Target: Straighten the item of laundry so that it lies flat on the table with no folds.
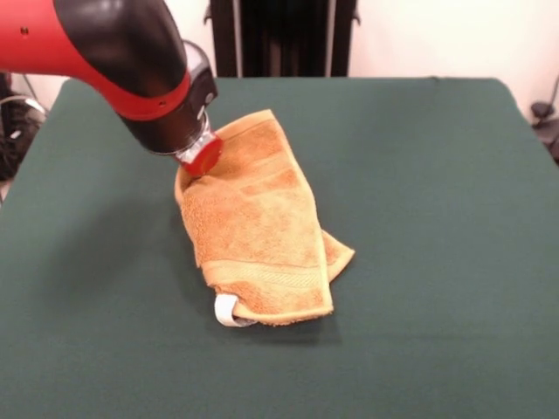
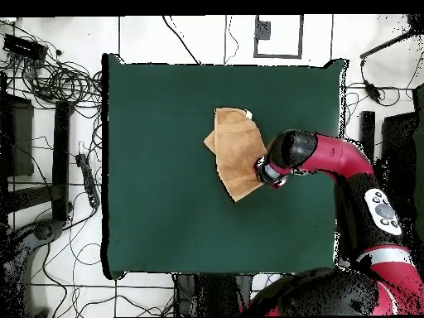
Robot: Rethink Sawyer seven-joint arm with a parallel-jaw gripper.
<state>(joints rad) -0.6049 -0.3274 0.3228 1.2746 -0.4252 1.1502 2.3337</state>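
The orange-tan towel (image 1: 258,231) lies folded over on itself near the middle of the dark green table (image 1: 437,175). A lower layer sticks out at its right (image 1: 341,253), and a white tag loop (image 1: 225,310) shows at its near corner. My gripper (image 1: 203,159) is down at the towel's far left edge, touching or just above it. The arm's end hides how the gripper stands. In the overhead view the towel (image 2: 236,149) sits on the table (image 2: 157,166) right of centre, with the gripper (image 2: 267,174) at its right edge.
My red and black arm (image 1: 122,52) comes in from the upper left of the front view. A dark stand (image 1: 279,35) is behind the table's far edge. Cables (image 2: 58,83) and dark equipment (image 2: 16,132) lie on the floor beside the table in the overhead view.
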